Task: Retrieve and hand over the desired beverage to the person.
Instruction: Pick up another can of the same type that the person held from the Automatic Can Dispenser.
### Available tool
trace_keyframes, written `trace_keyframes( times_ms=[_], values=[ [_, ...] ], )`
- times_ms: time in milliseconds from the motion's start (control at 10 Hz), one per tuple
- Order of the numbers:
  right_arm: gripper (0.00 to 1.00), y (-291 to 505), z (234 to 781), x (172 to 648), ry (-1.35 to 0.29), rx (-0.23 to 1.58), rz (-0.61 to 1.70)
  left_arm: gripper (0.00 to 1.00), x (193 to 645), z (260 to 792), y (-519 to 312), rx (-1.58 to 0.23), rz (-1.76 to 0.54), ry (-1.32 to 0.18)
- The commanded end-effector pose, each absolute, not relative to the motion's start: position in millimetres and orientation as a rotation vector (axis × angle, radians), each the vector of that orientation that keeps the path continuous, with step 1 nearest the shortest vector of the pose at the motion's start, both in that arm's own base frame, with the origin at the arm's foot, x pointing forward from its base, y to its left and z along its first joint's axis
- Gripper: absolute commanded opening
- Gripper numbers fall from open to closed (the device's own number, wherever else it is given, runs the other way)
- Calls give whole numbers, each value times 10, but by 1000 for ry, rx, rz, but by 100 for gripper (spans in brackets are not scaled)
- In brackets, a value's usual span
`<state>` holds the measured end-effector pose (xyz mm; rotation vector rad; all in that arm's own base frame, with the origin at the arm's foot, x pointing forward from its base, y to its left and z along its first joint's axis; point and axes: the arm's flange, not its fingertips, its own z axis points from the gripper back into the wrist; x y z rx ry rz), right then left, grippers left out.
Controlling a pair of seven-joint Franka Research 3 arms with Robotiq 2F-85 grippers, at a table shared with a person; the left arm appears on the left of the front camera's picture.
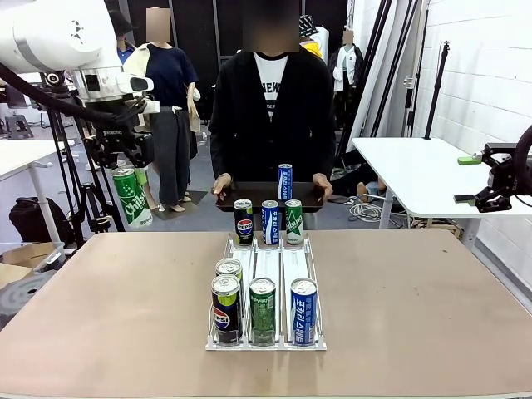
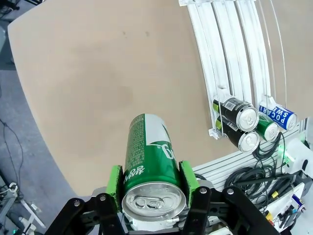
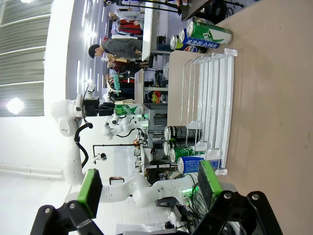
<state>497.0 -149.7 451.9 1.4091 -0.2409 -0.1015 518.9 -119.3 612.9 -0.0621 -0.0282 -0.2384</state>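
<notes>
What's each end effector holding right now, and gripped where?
Left end effector clamps a green aluminium drink can by its sides, near the top rim. Right end effector is open and holds nothing.

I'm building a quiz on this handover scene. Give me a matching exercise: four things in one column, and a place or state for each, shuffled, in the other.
Things:
1. left gripper
2. right gripper
3. tray
4. rack

Places or states:
A. on the table, holding cans
B. in the person's hands
C. open
D. shut on a green can

Pairs: 1-D, 2-C, 3-B, 4-A
</notes>
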Motion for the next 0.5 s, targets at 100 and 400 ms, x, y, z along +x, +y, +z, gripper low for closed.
trace_keyframes(
  times_ms=[100,400],
  values=[
    [100,-1480,4520,4960,-244,1415,-87,0,5169,6174,-1228,-43,-238,-30],
    [100,-1480,4520,4960,-244,1415,-87,0,5169,6174,-1228,-43,-238,-30]
  ],
)
